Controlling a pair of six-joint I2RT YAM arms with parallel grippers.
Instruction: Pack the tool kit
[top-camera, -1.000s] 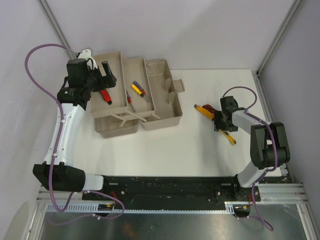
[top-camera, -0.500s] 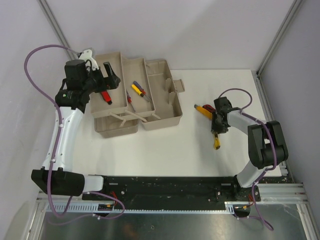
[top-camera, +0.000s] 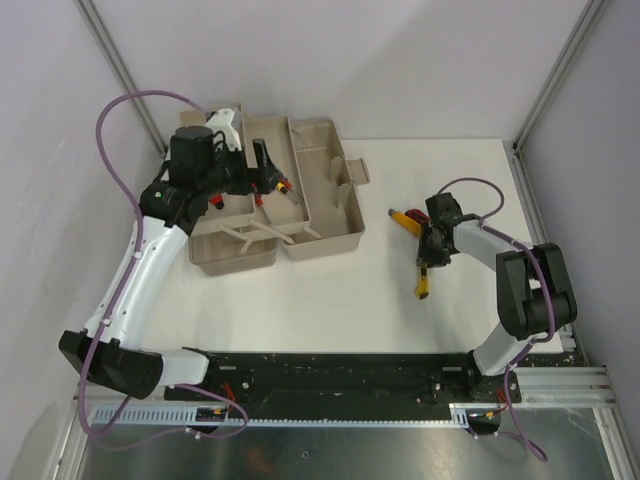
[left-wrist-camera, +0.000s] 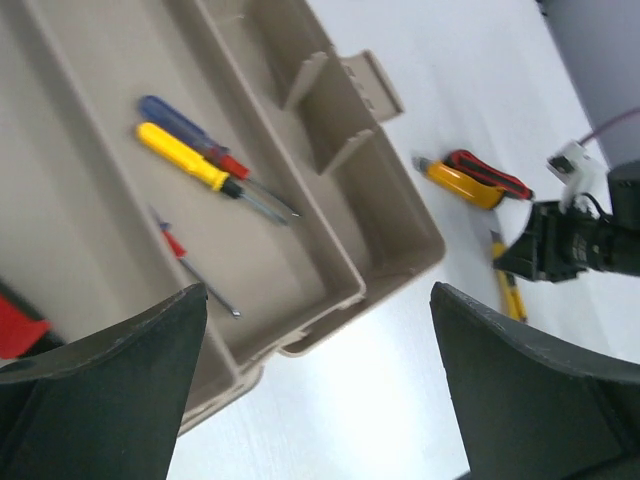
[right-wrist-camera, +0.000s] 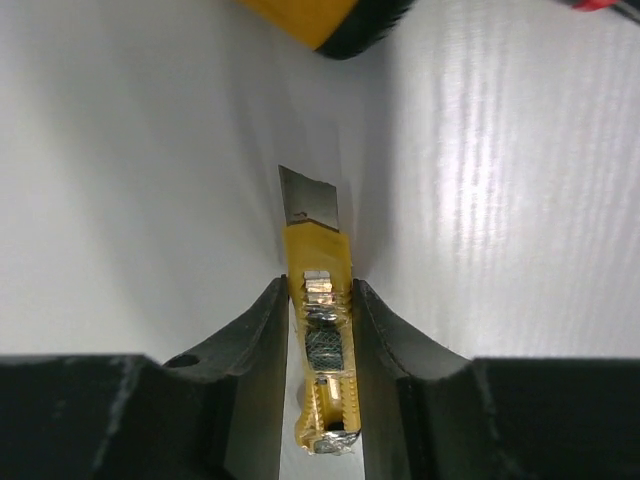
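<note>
The beige toolbox (top-camera: 325, 205) sat open on the white tabletop (top-camera: 330, 300), on the left side and toward the back. Its trays were spread out flat. In the middle tray lay a yellow screwdriver (left-wrist-camera: 185, 157) and a blue screwdriver (left-wrist-camera: 172, 115), side by side and touching. A small red screwdriver (left-wrist-camera: 176, 243) lay a little apart from them. A bit of something red (left-wrist-camera: 15, 325) showed in the next tray, mostly hidden behind one finger

To the right of the toolbox, well apart from it, was a yellow cutter (right-wrist-camera: 318, 300). The right fingers (right-wrist-camera: 258, 345) were clenched on its body from both sides. Its short silver blade (right-wrist-camera: 310, 195) stuck out past them. Seen from above, the yellow body reached out from the fingers toward the near edge of the tabletop. I could not tell if the cutter was touching the tabletop or was just above it. Near it lay a yellow-handled tool (top-camera: 403, 218) and a red and black tool (left-wrist-camera: 490, 172), close together on the tabletop

The left fingers (top-camera: 262, 165) hung over the middle tray, spread wide apart and holding nothing
</note>
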